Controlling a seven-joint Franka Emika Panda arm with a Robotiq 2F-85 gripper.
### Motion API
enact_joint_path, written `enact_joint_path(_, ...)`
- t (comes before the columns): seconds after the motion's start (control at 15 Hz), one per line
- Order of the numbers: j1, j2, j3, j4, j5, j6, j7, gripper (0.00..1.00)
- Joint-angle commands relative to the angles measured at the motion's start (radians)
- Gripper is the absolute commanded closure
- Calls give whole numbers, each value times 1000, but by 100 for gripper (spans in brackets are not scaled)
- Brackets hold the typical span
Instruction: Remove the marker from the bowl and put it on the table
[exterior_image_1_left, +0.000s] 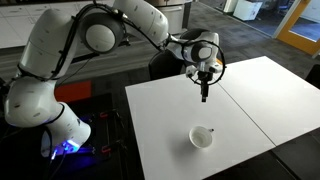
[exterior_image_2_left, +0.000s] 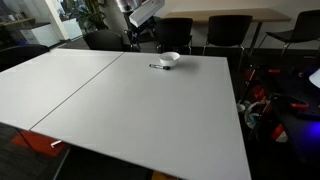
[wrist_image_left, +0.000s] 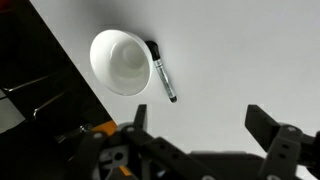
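The white bowl (exterior_image_1_left: 202, 137) (exterior_image_2_left: 170, 59) (wrist_image_left: 122, 62) stands empty near one edge of the white table (exterior_image_1_left: 255, 95) (exterior_image_2_left: 120, 110) (wrist_image_left: 240, 50). The dark marker (wrist_image_left: 162, 75) lies flat on the table right beside the bowl, one end at its rim; it also shows in both exterior views (exterior_image_1_left: 212, 130) (exterior_image_2_left: 158, 67). My gripper (exterior_image_1_left: 205, 93) (wrist_image_left: 198, 115) hangs well above the table, off to the side of bowl and marker. Its fingers are spread wide with nothing between them.
The table edge runs close to the bowl (wrist_image_left: 70, 75), with dark floor beyond. Black chairs (exterior_image_2_left: 215, 32) and a wooden table (exterior_image_2_left: 225, 14) stand behind the table. The robot base (exterior_image_1_left: 60, 130) sits at the table's side. A seam (exterior_image_1_left: 245, 112) crosses the tabletop.
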Motion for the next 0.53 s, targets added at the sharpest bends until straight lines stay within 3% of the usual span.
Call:
enact_joint_path(0.0, 2, -4, -2, -2, 2, -2, -2, 0)
enact_joint_path(0.47, 2, -16, -1, -17, 1, -2, -1, 0)
